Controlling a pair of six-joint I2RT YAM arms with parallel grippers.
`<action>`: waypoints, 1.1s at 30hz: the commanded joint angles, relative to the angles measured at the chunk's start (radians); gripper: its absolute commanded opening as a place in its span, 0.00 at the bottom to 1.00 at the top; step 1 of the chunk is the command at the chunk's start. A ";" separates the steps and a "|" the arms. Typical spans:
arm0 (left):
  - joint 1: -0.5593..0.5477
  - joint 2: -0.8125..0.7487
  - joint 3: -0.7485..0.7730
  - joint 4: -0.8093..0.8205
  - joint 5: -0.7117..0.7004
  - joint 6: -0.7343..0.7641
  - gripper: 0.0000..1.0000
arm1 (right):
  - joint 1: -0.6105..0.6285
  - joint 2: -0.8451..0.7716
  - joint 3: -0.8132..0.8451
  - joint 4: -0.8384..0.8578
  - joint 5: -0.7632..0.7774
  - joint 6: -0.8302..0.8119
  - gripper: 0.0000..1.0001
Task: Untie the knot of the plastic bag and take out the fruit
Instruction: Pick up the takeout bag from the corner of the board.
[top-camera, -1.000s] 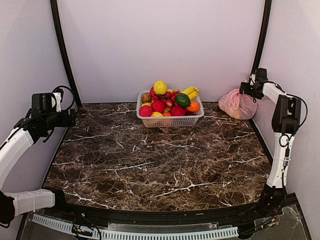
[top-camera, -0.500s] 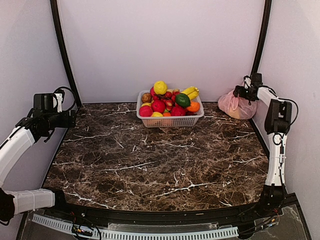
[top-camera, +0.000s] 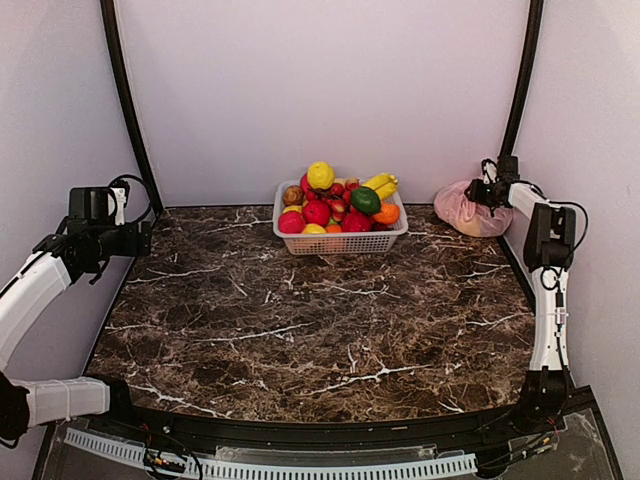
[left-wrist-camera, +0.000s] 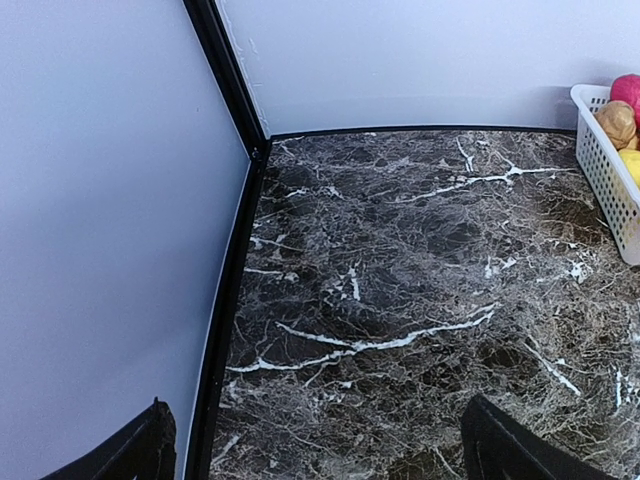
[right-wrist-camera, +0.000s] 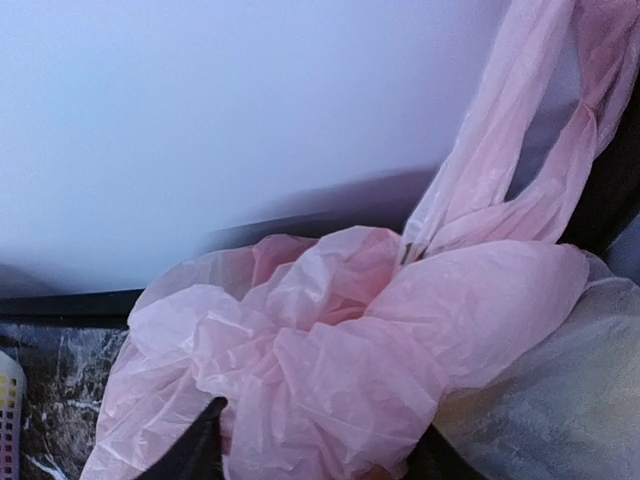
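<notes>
My right end effector (right-wrist-camera: 310, 462) straddles the knot (right-wrist-camera: 330, 340) atop the bag (top-camera: 462, 212), at the far right corner of the table (top-camera: 300, 330). Its fingertips are cut off, so I cannot tell whether it grips. The pink film lets the fruit show dimly. My left end effector (left-wrist-camera: 325, 455) hangs wide open, holding nothing.

You have nothing to read here: no lettering, label, brand or number shows on the plastic bag (right-wrist-camera: 330, 340), the basket (top-camera: 340, 241), the table (top-camera: 300, 330) or the walls (top-camera: 320, 90).
</notes>
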 joint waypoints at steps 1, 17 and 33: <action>0.000 -0.003 -0.013 -0.010 -0.022 0.013 0.99 | 0.009 -0.007 0.021 0.015 -0.012 0.003 0.36; -0.001 -0.063 -0.021 0.000 0.018 0.004 0.99 | 0.009 -0.407 -0.270 0.112 -0.002 -0.015 0.00; 0.000 -0.132 -0.019 0.005 0.206 -0.042 0.99 | 0.099 -0.951 -0.839 0.240 0.015 -0.046 0.00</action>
